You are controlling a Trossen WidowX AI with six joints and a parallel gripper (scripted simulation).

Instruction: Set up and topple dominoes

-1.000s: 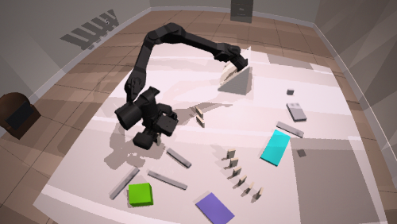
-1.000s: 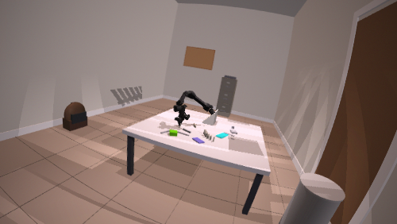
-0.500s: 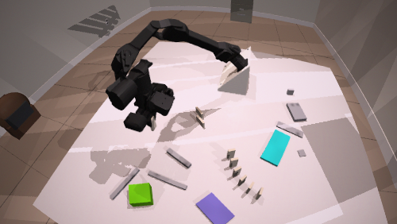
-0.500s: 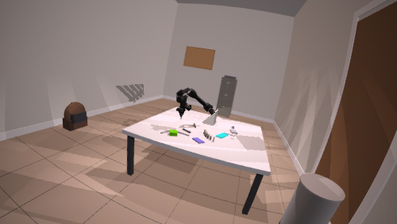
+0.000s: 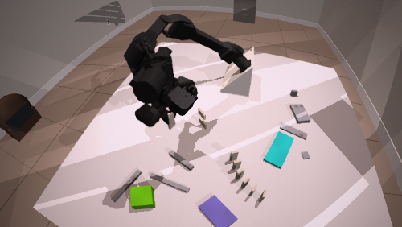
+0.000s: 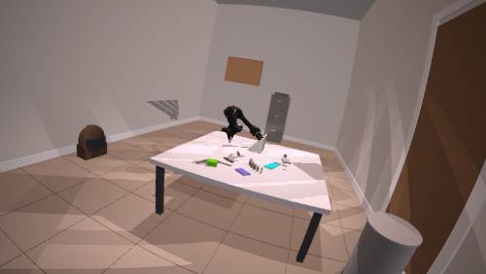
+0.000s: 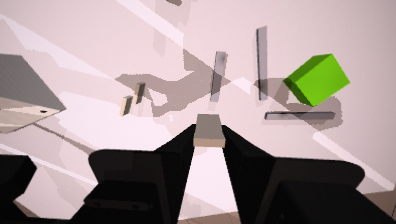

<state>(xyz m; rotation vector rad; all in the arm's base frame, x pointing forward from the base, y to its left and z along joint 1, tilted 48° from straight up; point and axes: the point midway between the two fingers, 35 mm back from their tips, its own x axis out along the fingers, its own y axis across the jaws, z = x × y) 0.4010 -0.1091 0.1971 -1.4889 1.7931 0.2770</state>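
My gripper (image 5: 170, 117) (image 7: 208, 128) is shut on a beige domino (image 5: 171, 121) (image 7: 209, 130) and holds it above the table, left of the two separate dominoes in the top view. Those are a domino (image 5: 202, 113) and a second domino (image 5: 203, 123), close together; they also show in the wrist view, one domino (image 7: 126, 106) beside the other domino (image 7: 140, 93). The row of several standing dominoes (image 5: 239, 174) runs at the middle right of the table in the top view, with gaps between them. No gripper part is near it.
Grey bars (image 5: 181, 159) (image 5: 169, 182) (image 5: 126, 185) lie around a green block (image 5: 142, 197) (image 7: 320, 80). A purple plate (image 5: 218, 211) lies left of the row's near end, a cyan plate (image 5: 279, 149) right of the row. A grey-white wedge (image 5: 239, 84) stands behind. Small grey pieces lie at the right.
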